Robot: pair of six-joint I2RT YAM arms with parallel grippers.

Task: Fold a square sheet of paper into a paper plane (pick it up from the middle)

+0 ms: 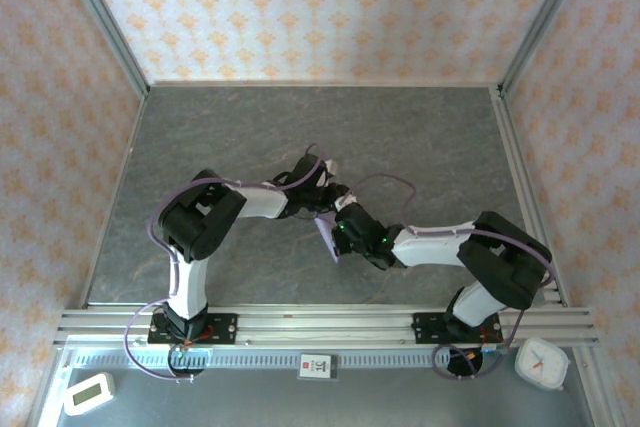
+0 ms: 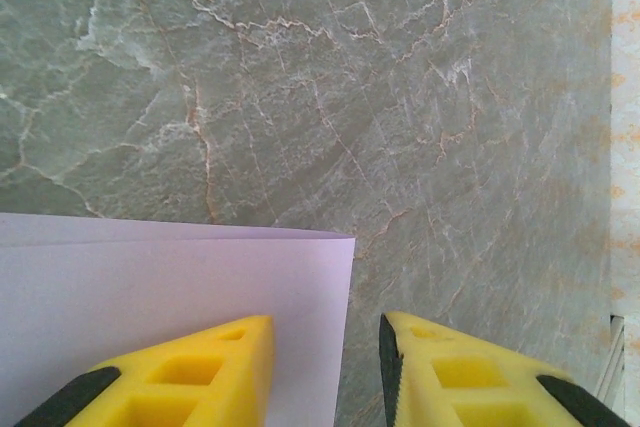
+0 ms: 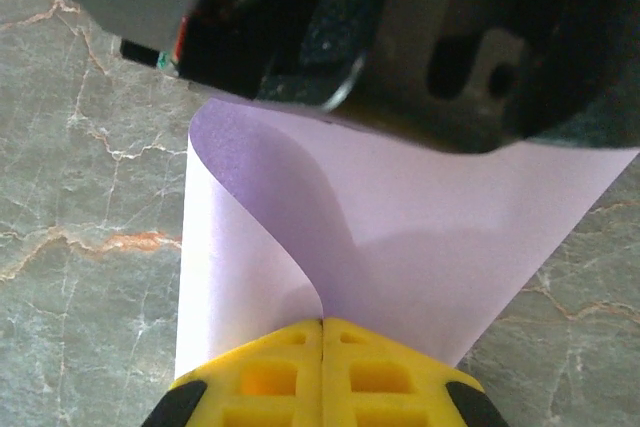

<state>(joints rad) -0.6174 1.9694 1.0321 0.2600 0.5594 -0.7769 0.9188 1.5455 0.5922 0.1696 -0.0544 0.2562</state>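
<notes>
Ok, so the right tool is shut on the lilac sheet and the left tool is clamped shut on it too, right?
Not quite. The right tool is shut on the lilac sheet, but the left tool is open: the left wrist view shows a clear gap between its yellow fingers, with the sheet's edge in that gap.

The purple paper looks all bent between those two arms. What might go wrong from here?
1. The right gripper is shut on the square sheet of paper, which curls in a loose loop; pulling could crease it crookedly or tear it.
2. The left gripper is open, and the sheet's edge shows in the gap between its fingers; closing may miss or crumple it.
3. Seen from above, the two grippers crowd together over the sheet and might bump.
</notes>
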